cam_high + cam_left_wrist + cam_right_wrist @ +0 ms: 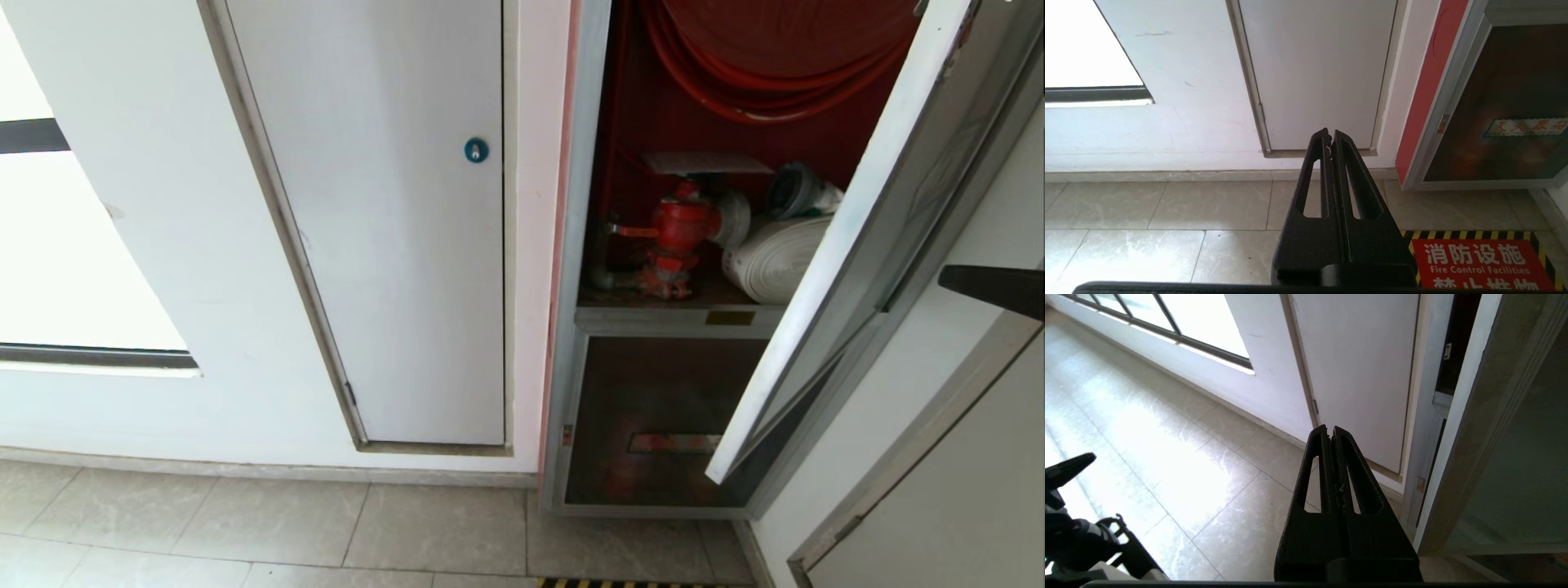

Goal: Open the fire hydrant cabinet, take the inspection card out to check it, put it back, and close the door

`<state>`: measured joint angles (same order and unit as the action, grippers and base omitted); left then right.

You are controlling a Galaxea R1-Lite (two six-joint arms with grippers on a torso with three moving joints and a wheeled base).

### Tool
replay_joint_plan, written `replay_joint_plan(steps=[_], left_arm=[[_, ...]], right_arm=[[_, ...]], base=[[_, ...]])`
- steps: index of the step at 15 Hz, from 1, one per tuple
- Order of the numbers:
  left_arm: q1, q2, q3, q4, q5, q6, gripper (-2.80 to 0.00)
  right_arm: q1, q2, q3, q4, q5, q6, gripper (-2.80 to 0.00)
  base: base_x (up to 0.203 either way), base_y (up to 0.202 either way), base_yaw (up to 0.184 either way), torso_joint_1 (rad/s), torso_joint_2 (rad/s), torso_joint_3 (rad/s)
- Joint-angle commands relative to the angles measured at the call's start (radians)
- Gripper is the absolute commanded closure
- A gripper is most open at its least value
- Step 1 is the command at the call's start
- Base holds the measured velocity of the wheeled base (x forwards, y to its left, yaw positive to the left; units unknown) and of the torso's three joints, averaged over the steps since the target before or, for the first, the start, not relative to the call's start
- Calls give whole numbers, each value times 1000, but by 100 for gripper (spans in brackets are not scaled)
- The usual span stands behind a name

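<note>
With the door [824, 269] ajar, the right gripper [1330, 435], jaws together and empty, should press its outer face squarely to swing it shut.

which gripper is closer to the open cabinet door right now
Right. The right gripper sits just beside the door edge; the left gripper hangs low, facing the white panel door.

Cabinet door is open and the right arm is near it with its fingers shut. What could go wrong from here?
1. The right gripper sits beside the silver-framed glass door, which hangs ajar; a careless swing could knock its edge.
2. The inspection card shows in the open cabinet; reaching for it risks snagging the red valve or white rolled hose.
3. Its fingers are shut, so they must open before grasping anything.
</note>
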<state>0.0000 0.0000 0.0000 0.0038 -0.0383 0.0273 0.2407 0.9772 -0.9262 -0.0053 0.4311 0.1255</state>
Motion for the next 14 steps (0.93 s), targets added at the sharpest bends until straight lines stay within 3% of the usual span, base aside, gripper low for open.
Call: replay_joint_plan(steps=[1,4,6,9,14], left_arm=[[0,2,0,1,0,0,0],[0,2,0,1,0,0,0],[0,2,0,1,0,0,0],[0,2,0,1,0,0,0],[0,2,0,1,0,0,0]], right_arm=[[46,36,-29,-3,-66,2,0],[51,39,-36,-73,-169,3,0],[59,55,-53,-86,-191,-2,0],[132,91,-103,-82,-196,-14,0],[212,231,-160,-112,-308,-12,0]], base=[[0,0,0,0,0,0],[0,0,0,0,0,0],[0,0,0,0,0,0],[0,0,0,0,0,0],[0,0,0,0,0,0]])
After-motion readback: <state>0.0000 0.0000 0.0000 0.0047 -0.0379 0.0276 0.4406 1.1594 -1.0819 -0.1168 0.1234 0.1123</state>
